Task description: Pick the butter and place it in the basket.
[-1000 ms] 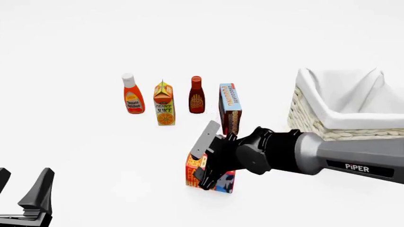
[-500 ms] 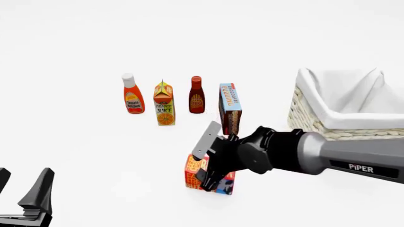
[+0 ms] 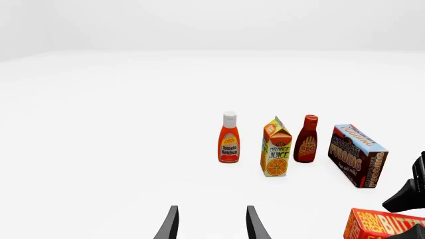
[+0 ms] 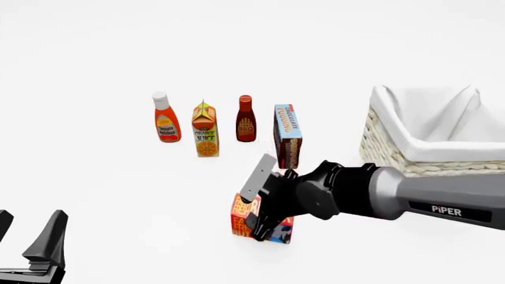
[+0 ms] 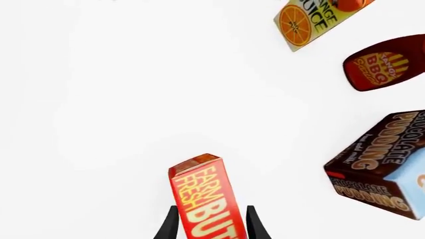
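- Your right jaws are open over the butter (image 4: 254, 223); your left jaws stand parted, gripping nothing.
- The basket (image 4: 387, 151) sits far right on the counter (image 4: 103, 195).

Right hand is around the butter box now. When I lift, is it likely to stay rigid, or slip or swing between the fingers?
The butter is a flat-sided carton, so it will probably stay stiff. Once closed, the right hand will have a finger on each side, which should resist slipping. Only one end sits between the fingers, so the free end may swing a little; lift slowly.
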`<state>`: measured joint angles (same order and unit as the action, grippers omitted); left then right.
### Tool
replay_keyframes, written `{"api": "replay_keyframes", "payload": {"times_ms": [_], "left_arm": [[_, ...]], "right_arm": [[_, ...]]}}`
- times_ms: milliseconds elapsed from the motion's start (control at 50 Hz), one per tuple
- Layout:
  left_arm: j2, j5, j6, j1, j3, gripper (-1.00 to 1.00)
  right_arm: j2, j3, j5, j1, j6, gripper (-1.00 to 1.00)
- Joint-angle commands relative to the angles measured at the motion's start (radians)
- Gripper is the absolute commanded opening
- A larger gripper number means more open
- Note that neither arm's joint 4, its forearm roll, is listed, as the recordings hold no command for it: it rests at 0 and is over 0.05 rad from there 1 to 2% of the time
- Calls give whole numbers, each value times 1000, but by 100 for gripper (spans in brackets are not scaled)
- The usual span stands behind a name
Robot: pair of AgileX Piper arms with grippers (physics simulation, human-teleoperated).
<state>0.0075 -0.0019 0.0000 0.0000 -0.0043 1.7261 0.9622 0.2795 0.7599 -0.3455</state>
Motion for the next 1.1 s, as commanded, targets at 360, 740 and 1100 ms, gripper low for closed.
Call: {"api": "replay_keyframes", "payload": {"times_ms": [360, 740, 1100], "left_arm": [[0, 0, 0, 0, 0, 100], [0, 0, 0, 0, 0, 100], [0, 0, 0, 0, 0, 100]], "right_arm": [[73, -44, -97, 9, 54, 100], [78, -106, -152, 45, 75, 100], [65, -123, -131, 63, 59, 100]]}}
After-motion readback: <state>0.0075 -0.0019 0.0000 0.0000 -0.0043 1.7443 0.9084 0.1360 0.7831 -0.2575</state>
